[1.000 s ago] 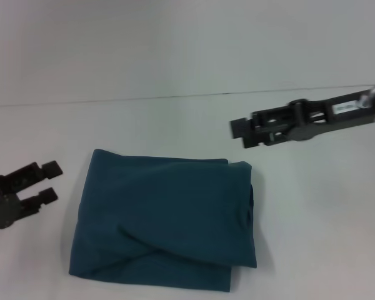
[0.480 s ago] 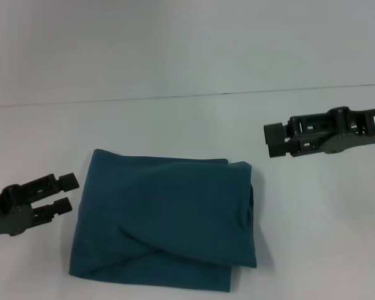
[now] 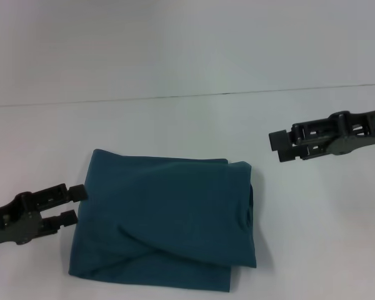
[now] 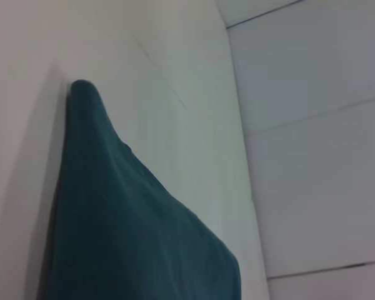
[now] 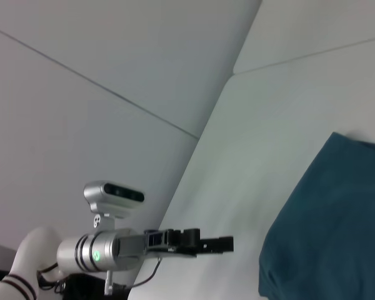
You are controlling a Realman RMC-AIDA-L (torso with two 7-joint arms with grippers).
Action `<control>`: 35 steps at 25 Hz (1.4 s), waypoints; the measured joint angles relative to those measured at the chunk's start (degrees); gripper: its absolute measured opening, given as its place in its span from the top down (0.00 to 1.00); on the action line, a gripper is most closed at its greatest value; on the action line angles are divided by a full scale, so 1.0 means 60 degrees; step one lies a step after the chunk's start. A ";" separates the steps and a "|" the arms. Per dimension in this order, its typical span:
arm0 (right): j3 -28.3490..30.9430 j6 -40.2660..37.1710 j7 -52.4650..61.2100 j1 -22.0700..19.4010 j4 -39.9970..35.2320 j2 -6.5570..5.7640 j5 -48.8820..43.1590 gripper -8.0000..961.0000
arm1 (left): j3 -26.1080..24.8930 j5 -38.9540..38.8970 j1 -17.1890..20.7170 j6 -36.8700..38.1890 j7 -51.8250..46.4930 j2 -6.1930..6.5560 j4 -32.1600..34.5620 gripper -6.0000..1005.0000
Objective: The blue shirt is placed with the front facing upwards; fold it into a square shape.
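Blue shirt point(image 3: 165, 219) is found folded into a compact, roughly rectangular bundle lying flat on the white table point(image 3: 187, 125), in the near middle of the head view; no print, collar or label is exposed on its upper face. A diagonal fold line is noted across its near portion, and layered edges are seen along its right side and near edge. To the left, the left tool point(image 3: 74, 205) is recorded low over the table, its two fingers spread with a clear gap between them, the tips lying at the shirt's left edge; whether they touch the cloth cannot be told, and nothing is held between them. In the left wrist view the shirt point(image 4: 131, 225) is seen close up as a raised teal mass against the table, with one rounded corner toward the far side. To the right, the right tool point(image 3: 279, 147) is recorded well apart from the shirt, beyond its far right corner, pointing toward the left; its fingers are seen edge-on and whether they are spread or pressed together cannot be told. In the right wrist view a corner of the shirt point(image 5: 331, 231) is shown on the table, with the left tool point(image 5: 225, 245) visible farther off beside it.
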 joint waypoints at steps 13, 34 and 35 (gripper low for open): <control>-0.0219 0.0715 0.0783 0.0799 -0.0042 -0.0373 -0.1448 0.09 | -0.0445 -0.0141 0.0078 -0.0245 -0.0587 -0.0002 -0.0028 0.16; -0.1394 0.4084 0.1034 0.1416 0.0794 0.0485 -0.3234 0.12 | -0.0313 -0.0038 -0.0021 -0.0239 -0.0475 0.0082 0.0004 0.16; -0.1446 0.4435 0.1034 0.1543 0.1010 0.0595 -0.3423 0.12 | -0.0314 -0.0048 -0.0021 -0.0249 -0.0475 0.0082 0.0002 0.16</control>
